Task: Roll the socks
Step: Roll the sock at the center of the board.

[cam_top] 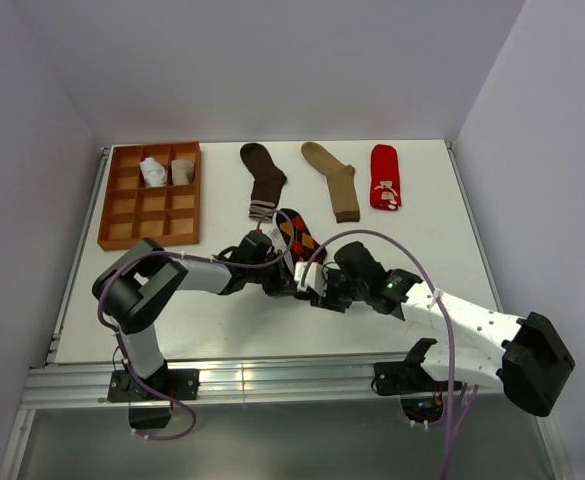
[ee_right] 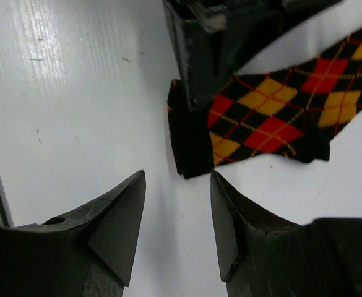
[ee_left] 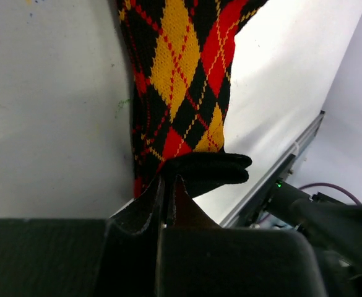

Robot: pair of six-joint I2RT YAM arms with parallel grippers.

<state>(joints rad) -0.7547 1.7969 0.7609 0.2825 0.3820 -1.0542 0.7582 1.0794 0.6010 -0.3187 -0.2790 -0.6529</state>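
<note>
Argyle sock [cam_top: 294,230], black with orange and red diamonds, lies flat near the middle of the tabletop [cam_top: 422,240]. Its black end is pinched by the left gripper [ee_left: 168,182], whose fingers are pressed together on the fabric. The right gripper [ee_right: 177,179] hovers just beside that same end, jaws spread and holding nothing. Along the far side lie a dark brown sock [cam_top: 265,180], a tan sock [cam_top: 337,182] and a red sock [cam_top: 384,177]. Two pale rolled socks [cam_top: 154,172] sit in the second row from the far side of the orange-brown tray [cam_top: 108,215].
</note>
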